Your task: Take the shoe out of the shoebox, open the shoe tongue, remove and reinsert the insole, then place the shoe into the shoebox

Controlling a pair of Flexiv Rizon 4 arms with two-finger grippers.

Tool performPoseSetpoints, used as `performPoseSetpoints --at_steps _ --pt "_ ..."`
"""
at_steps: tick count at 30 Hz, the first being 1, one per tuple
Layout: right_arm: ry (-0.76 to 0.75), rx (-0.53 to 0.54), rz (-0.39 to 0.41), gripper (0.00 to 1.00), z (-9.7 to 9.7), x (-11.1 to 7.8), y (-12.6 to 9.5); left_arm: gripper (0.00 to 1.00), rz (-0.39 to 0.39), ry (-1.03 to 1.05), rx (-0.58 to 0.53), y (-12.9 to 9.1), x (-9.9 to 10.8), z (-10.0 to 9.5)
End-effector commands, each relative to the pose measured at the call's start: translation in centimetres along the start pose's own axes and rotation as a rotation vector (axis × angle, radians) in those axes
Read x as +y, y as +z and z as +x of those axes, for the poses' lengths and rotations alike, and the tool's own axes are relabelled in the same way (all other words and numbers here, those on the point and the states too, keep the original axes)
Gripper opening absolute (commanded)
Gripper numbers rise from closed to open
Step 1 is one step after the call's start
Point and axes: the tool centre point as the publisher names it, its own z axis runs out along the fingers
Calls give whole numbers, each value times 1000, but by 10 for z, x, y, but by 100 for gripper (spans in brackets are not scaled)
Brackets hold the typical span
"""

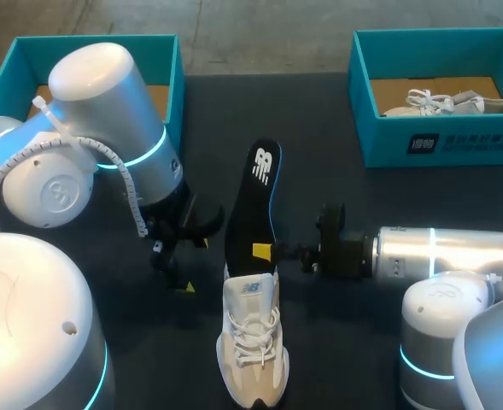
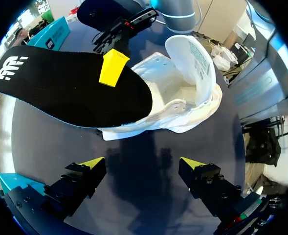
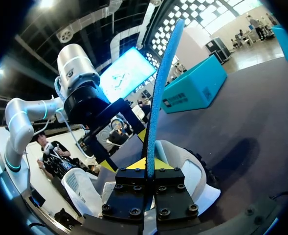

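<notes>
- The shoe, white and beige with white laces, lies on the dark table at the bottom centre of the head view, with its toe toward the lower edge of the frame. It is outside both boxes.
- The black insole runs from the upper middle of the frame down to the shoe's opening, where its lower end overlaps the shoe.
- The right gripper comes in from the right of the frame and is clamped on the insole at its side edge. One yellow tip lies on the black top face.
- In the right wrist view, the right gripper has its fingers pressed together on the thin insole. The insole stands edge-on and straight ahead, showing its blue underside, and the shoe lies just below it.
- The left gripper hangs left of the shoe, its fingers spread apart and holding nothing.
- In the left wrist view, the left gripper has bare table between its yellow tips. The shoe lies ahead of it, not touching, with its tongue lifted up and back.
- In the same view, the insole reaches over the shoe's open mouth.
- The left shoebox, teal, sits in the upper left of the head view, partly behind the left arm.
- The right shoebox, also teal, sits in the upper right and holds a second shoe.
</notes>
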Motion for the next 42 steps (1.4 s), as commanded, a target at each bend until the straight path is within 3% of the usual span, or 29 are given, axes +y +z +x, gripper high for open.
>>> performPoseSetpoints --at_steps 1,25,42 --pt "1 1 8 0 0 0 0 100 -3 0 0 0 0 0" --pt "-38 103 -49 0 -1 -12 -4 100 -3 0 0 0 0 0" --pt "-13 150 17 0 7 -26 4 100 -3 0 0 0 0 0"
